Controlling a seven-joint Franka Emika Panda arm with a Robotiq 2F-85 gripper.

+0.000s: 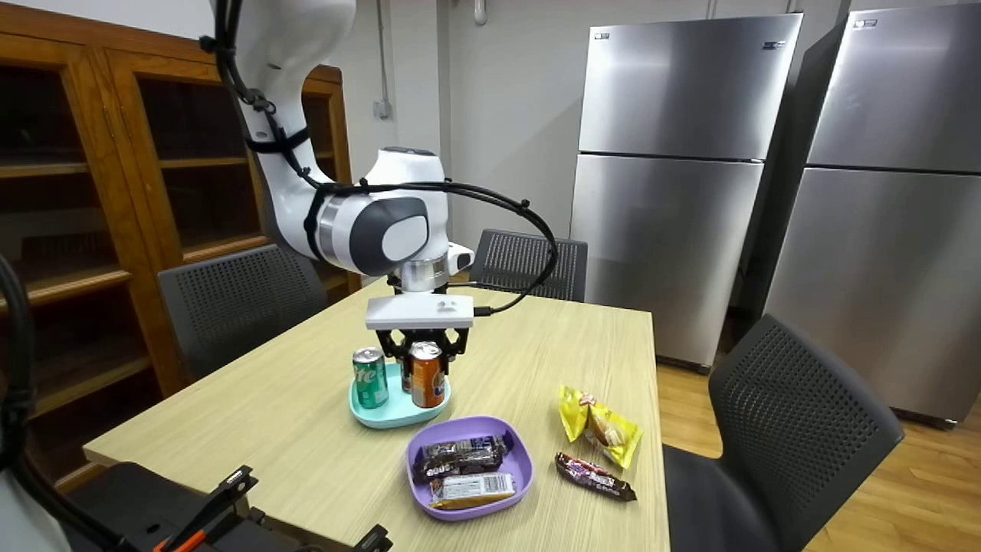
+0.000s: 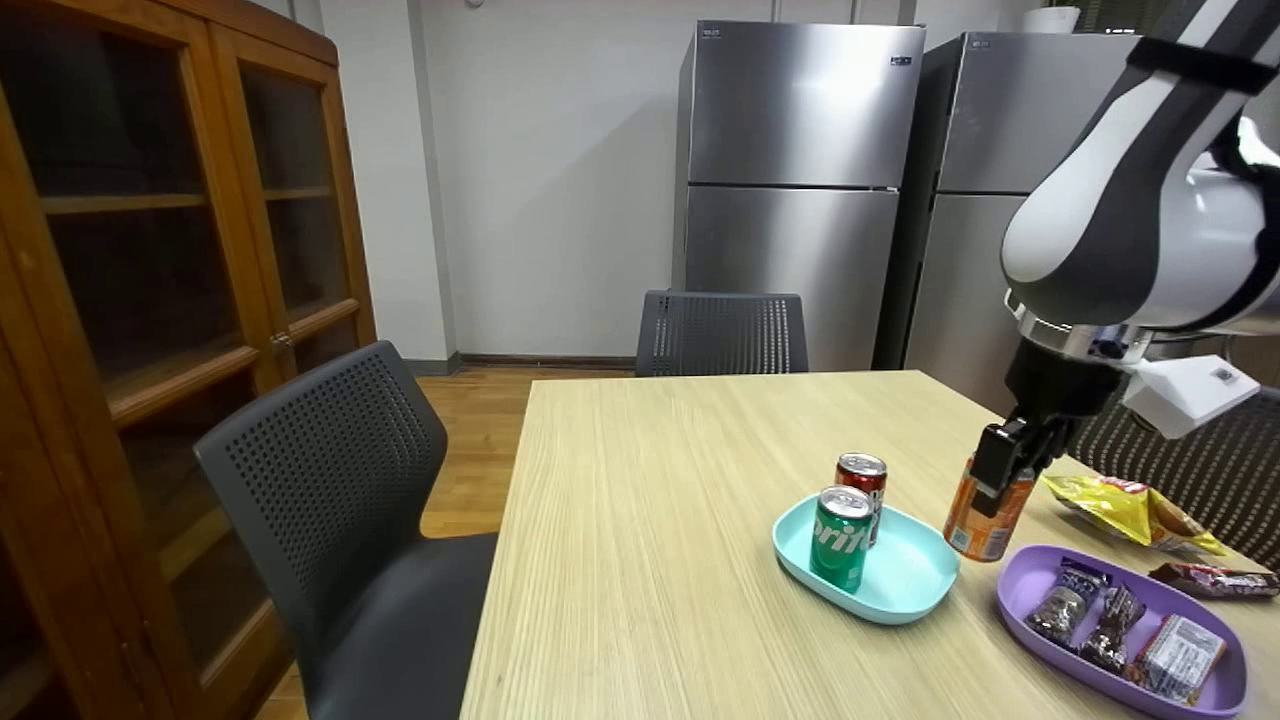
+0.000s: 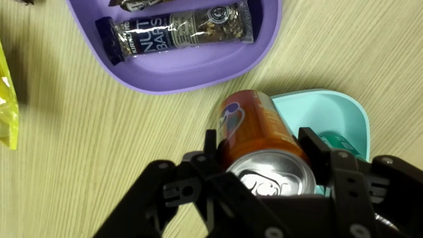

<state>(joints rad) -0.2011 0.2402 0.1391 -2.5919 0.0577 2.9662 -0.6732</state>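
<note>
My gripper (image 3: pixel 261 145) is shut on an orange soda can (image 3: pixel 254 119), one finger on each side near its top. In an exterior view the orange can (image 2: pixel 985 525) leans and appears just off the edge of the teal tray (image 2: pixel 915 572). Whether its base touches the table cannot be made out. Inside that tray stand a green can (image 2: pixel 841 540) and a dark red can (image 2: pixel 862 474), both upright. From another angle, the green can (image 1: pixel 371 379) shows left of the orange can (image 1: pixel 428 386), which hides most of the red one.
A purple tray (image 1: pixel 431 510) with three wrapped bars lies close by the teal one. Past it on the table are a yellow snack bag (image 1: pixel 602 425) and a dark wrapped bar (image 1: pixel 594 477). Dark chairs (image 1: pixel 789 414) stand around the table (image 1: pixel 536 345).
</note>
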